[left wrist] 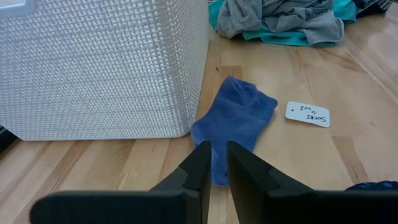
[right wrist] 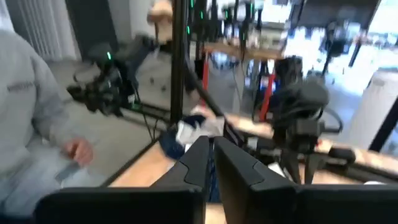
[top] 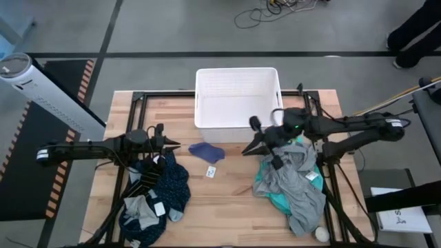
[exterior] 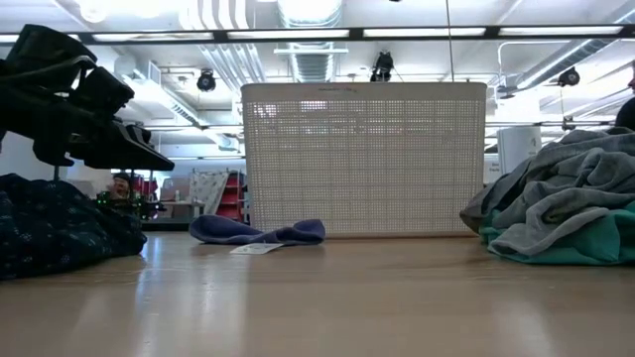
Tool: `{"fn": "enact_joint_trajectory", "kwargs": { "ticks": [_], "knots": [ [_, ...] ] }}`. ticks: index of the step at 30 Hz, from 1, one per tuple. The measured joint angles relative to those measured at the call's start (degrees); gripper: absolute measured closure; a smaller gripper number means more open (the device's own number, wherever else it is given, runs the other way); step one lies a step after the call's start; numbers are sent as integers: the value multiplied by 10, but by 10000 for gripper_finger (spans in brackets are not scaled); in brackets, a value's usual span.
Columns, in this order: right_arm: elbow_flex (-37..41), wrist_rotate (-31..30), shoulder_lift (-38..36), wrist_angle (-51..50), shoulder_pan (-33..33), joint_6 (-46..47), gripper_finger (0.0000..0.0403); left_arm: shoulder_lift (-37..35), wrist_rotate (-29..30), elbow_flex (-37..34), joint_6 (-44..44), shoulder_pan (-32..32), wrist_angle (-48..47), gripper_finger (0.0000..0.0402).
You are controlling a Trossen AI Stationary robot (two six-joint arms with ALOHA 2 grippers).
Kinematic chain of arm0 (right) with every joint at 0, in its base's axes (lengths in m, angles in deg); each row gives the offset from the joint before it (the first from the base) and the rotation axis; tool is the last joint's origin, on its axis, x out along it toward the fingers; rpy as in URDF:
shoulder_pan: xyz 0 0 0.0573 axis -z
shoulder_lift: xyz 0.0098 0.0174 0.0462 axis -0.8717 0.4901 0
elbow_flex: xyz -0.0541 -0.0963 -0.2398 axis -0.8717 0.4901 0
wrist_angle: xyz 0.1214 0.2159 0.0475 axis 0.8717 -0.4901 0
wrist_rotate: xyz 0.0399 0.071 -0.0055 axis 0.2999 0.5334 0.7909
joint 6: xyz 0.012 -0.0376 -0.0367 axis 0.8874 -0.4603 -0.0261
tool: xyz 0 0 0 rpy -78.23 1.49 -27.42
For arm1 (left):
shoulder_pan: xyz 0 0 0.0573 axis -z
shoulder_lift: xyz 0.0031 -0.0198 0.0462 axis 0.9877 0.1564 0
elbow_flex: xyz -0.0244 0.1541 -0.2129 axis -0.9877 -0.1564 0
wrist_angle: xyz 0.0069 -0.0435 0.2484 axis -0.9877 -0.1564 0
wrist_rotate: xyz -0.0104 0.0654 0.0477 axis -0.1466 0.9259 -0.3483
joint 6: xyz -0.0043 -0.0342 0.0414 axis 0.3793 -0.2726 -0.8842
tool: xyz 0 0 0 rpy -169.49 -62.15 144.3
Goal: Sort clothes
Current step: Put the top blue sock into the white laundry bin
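A small blue-purple cloth [top: 207,151] lies flat on the table in front of the white basket [top: 238,120]; it also shows in the left wrist view [left wrist: 235,124]. My left gripper [top: 178,145] is shut and empty, held above the table just left of the cloth, and shows in its wrist view [left wrist: 219,163]. My right gripper [top: 244,150] is shut and empty, right of the cloth, pointing toward the table's left. A grey shirt [top: 300,182] lies on a teal garment [top: 272,200] at the right. A navy speckled garment [top: 169,189] with socks [top: 146,180] lies at the left.
A white paper tag [top: 211,172] lies near the blue cloth. A small white ball [top: 321,234] sits at the near right by the grey shirt. The basket stands at the table's far middle. A person [right wrist: 31,124] in a grey sleeve is at the near side of the table.
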Motion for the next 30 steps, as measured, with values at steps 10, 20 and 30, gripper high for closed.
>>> {"fn": "enact_joint_trajectory", "kwargs": {
  "ticks": [10, 20, 30],
  "knots": [
    [-122, -132, 137, -206, -93, -34, 351, 0, 0, 0, 0, 0, 0, 364],
    [-120, -157, 249, -209, -107, 10, 352, 1, 0, 0, 0, 0, 0, 364],
    [-127, -315, 356, -168, -95, 60, 277, 3, 0, 0, 0, 0, 0, 364]
  ]
}}
